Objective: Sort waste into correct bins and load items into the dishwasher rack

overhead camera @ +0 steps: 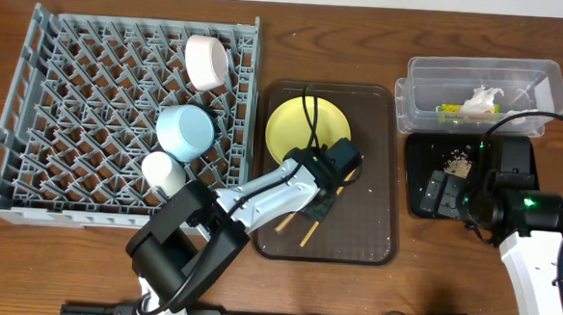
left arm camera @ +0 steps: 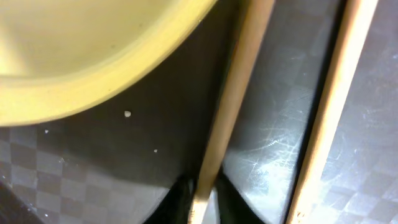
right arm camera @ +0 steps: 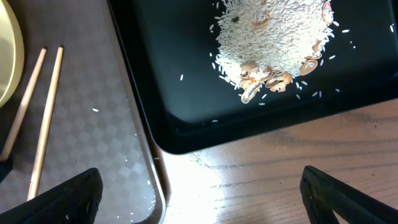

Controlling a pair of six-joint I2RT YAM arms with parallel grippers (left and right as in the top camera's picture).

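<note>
overhead view with 2 wrist close-ups.

done: the white bowl (overhead camera: pixel 207 62), light blue bowl (overhead camera: pixel 184 131) and small white cup (overhead camera: pixel 164 173) sit in the dishwasher rack (overhead camera: pixel 93 70). the crumpled tissue (overhead camera: pixel 482 99) and yellow-green wrapper (overhead camera: pixel 450 110) lie in the clear tub (overhead camera: pixel 546 80). the rice crumbs (right arm camera: pixel 273 37) are heaped in the black tray (overhead camera: pixel 419 155).

left to do: the yellow plate (overhead camera: pixel 298 127) and the 2 chopsticks (overhead camera: pixel 306 236) remain on the brown serving tray (overhead camera: pixel 367 181), the chopsticks side by side just beside the plate's rim. a few stray grains (right arm camera: pixel 94 110) also dot that tray.

left gripper (left arm camera: pixel 202 208): lowered onto the serving tray, dark fingertips (left arm camera: pixel 177 208) drawn in on either side of 1 of the chopsticks. the close view is cropped, but it reads as a pinch.

right gripper (right arm camera: pixel 199 205): jaws spread wide, holding nothing, above the black tray.

judged progress: sorting nearly complete; 3 of 5 items loaded.
</note>
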